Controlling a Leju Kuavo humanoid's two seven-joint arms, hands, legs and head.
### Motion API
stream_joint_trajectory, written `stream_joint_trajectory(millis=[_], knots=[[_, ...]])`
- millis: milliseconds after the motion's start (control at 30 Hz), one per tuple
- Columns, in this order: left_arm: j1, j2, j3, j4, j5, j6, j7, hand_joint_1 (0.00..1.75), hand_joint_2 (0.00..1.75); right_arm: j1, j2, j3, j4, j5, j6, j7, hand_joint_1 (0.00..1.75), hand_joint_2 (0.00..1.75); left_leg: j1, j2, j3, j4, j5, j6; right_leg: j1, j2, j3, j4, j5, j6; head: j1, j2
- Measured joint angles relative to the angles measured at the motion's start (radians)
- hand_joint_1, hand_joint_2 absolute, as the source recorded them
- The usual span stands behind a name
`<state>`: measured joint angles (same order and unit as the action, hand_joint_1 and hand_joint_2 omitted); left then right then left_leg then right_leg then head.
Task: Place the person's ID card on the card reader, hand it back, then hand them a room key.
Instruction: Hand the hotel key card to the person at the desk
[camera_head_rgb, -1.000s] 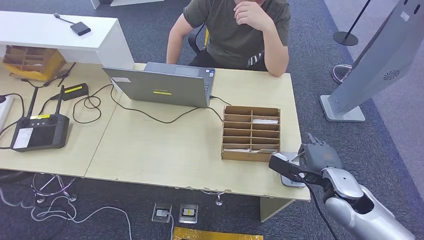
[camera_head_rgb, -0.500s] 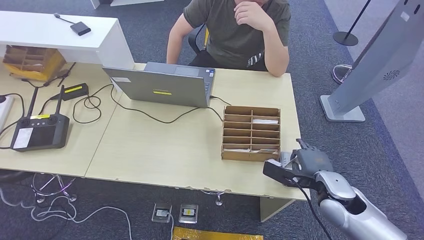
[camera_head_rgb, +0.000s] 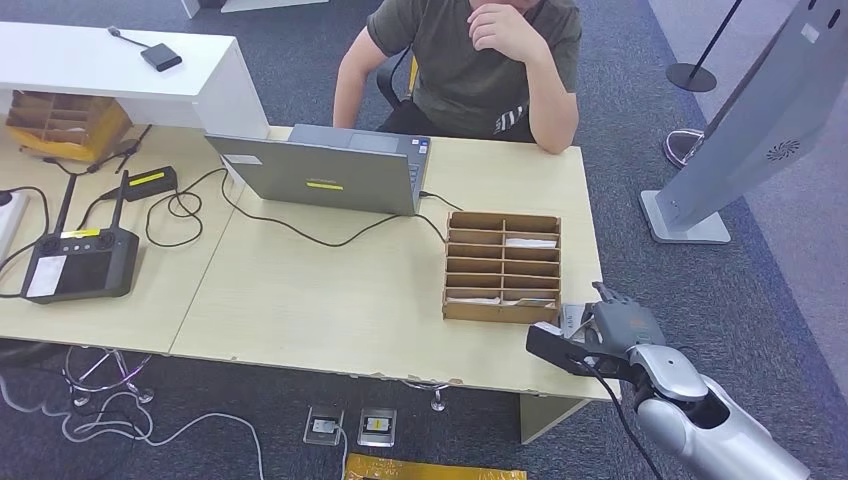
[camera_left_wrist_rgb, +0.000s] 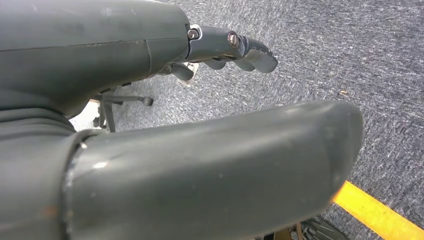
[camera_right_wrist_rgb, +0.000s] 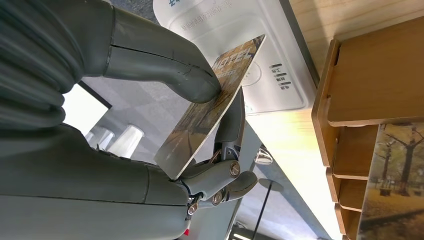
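At five o'clock on the desk (camera_head_rgb: 300, 300), the right hand (camera_head_rgb: 612, 330) pinches a card (camera_right_wrist_rgb: 212, 102) between thumb and fingers, just above the white reader (camera_right_wrist_rgb: 250, 60) beside the wooden rack (camera_head_rgb: 502, 266). Left hand (camera_left_wrist_rgb: 165, 125) hangs over carpet, fingers loosely apart, holding nothing.

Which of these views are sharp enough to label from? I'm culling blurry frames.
Head view: even light, crisp all over the desk. Right wrist view: the card is sharp, though bright floor glares behind the right hand. Left wrist view: the close left hand looks soft, the carpet sharper.
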<state>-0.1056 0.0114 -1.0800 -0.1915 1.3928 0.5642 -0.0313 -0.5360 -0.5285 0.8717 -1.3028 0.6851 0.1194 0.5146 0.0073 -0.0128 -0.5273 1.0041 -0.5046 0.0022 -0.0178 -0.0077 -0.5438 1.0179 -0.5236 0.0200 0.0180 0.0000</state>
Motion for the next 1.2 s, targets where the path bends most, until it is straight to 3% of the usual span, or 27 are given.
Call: stream_joint_trajectory(millis=[867,1000,1200], knots=[[0.000,0.000,0.000,0.000,0.000,0.001,0.000,0.00,0.00,-0.002,0.004,0.000,0.009,-0.006,-0.002,0.005,1.75,1.75,0.000,0.000,0.000,0.000,0.000,0.000,0.000,0.000,0.000,0.000,0.000,0.000,0.000,0.000],[0.001,0.000,0.000,0.000,0.004,0.013,0.000,0.00,0.00,0.034,-0.015,-0.018,0.013,-0.121,-0.057,0.064,1.75,1.75,0.000,-0.001,0.001,0.000,0.000,0.000,0.000,-0.001,0.000,-0.001,0.000,0.000,0.000,0.000],[0.003,0.000,0.000,0.000,0.009,0.023,0.001,0.00,0.00,0.081,-0.055,-0.051,0.020,-0.176,-0.154,0.050,1.75,1.75,0.000,0.003,0.002,0.000,-0.001,0.000,0.000,0.003,0.001,-0.001,0.000,0.000,0.000,0.000]])
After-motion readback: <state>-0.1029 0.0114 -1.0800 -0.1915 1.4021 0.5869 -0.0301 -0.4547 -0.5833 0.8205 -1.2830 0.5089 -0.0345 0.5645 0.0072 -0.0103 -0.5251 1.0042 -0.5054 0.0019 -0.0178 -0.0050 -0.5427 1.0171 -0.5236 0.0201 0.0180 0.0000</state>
